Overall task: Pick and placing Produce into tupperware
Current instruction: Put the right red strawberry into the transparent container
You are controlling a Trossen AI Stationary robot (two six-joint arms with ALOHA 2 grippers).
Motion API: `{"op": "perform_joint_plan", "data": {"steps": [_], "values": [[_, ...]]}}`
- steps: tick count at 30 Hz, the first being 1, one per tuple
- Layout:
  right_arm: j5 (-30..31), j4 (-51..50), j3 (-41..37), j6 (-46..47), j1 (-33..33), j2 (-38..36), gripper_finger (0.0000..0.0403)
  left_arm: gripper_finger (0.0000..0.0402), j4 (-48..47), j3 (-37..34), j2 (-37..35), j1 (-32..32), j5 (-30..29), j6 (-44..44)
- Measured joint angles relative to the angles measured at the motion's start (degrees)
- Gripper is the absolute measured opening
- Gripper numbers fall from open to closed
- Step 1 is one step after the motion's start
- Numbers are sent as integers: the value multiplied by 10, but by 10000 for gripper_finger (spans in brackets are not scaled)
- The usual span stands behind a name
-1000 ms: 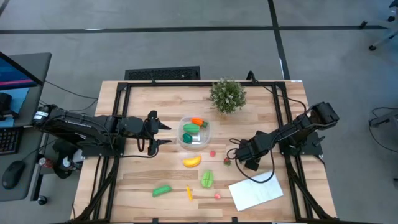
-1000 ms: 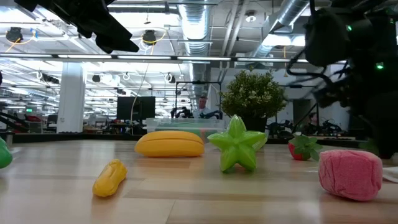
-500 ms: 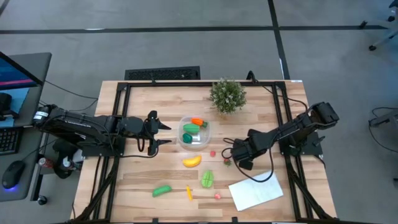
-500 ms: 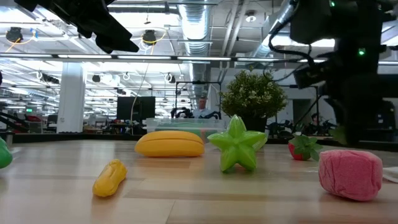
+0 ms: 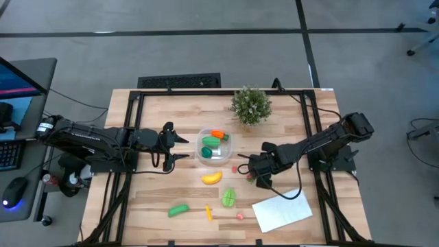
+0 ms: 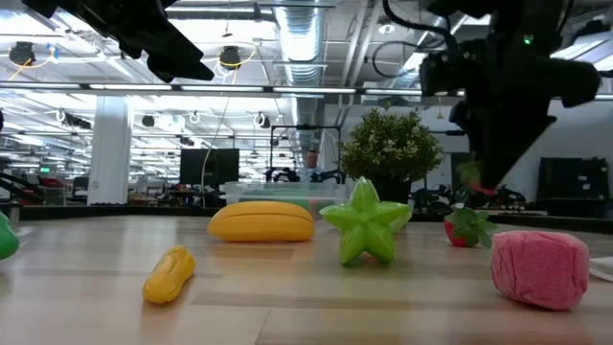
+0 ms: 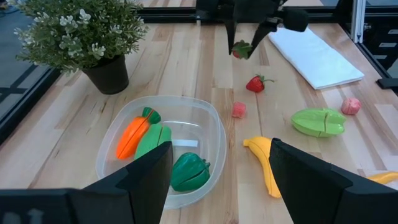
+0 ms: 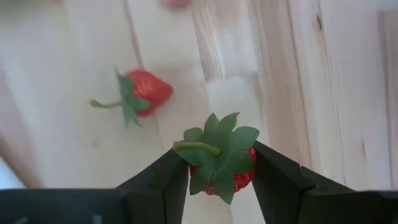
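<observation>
The clear tupperware (image 5: 214, 146) stands mid-table and holds an orange carrot (image 7: 132, 135) and green pieces (image 7: 186, 171). My right gripper (image 5: 248, 169) hangs to its right, shut on a red strawberry (image 8: 221, 165) with green leaves. A second strawberry (image 7: 255, 83) lies on its side on the wood below it, next to a pink piece (image 7: 239, 110). A yellow banana (image 5: 211, 178), a green star-shaped fruit (image 5: 228, 197), a green piece (image 5: 178, 210) and a pink berry (image 5: 241, 216) lie nearer the front edge. My left gripper (image 5: 177, 147) waits open, left of the tupperware. My right gripper pinches the strawberry's red body (image 8: 239, 179) between its two fingers (image 8: 168, 180), just under the leaf cap (image 8: 217, 146). The fingers point steeply down from above, and the berry sits at their free ends (image 7: 241, 49). It hangs clear of the table, leaves toward the wrist.
A bushy potted plant (image 5: 251, 104) stands at the far edge behind the tupperware. A flat white sheet (image 5: 281, 211) lies at the front right. A small yellow-orange piece (image 5: 208, 213) lies near the front edge. Black frame rails run along both table sides.
My right gripper has risen and gone toward the table's left, toward the tupperware, carrying the strawberry higher above the wood, and it has tipped steeper and rolled. The strawberry on the table has stayed where it was.
</observation>
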Motion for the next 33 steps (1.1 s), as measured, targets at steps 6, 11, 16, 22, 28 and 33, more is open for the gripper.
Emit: {"op": "perform_joint_plan", "data": {"steps": [6, 11, 16, 22, 28, 33], "values": [[-1, 6, 20, -23, -9, 0, 145, 256, 0, 0, 0, 0, 0, 0], [-1, 25, 33, -50, -21, 0, 145, 256, 0, 0, 0, 0, 0, 0], [-1, 46, 51, -85, -37, 0, 154, 256, 0, 0, 0, 0, 0, 0], [-1, 94, 65, -138, -59, 0, 144, 256, 0, 0, 0, 0, 0, 1], [-4, 153, 66, -183, -82, 0, 150, 256, 0, 0, 0, 0, 1, 8], [-4, 212, 66, -223, -104, 0, 156, 256, 0, 0, 0, 0, 1, 10]]}}
